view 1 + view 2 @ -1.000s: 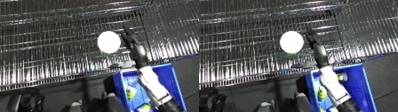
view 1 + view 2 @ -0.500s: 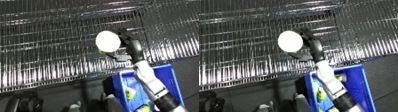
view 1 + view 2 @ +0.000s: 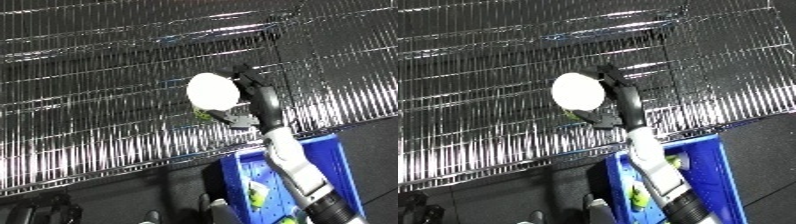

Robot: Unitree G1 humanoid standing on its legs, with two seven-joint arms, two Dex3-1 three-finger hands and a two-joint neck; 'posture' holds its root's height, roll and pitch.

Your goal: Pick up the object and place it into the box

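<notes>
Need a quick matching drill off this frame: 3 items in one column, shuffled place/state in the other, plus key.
Column 1:
1. white round object
2. blue bin
3. right robot hand

Column 2:
A. low at the right, on the dark floor, with small yellow-green items inside
B. raised in front of the wire rack, fingers curled round something
C. standing on the wire rack, above and left of the bin

Pairs: 1-C, 2-A, 3-B
</notes>
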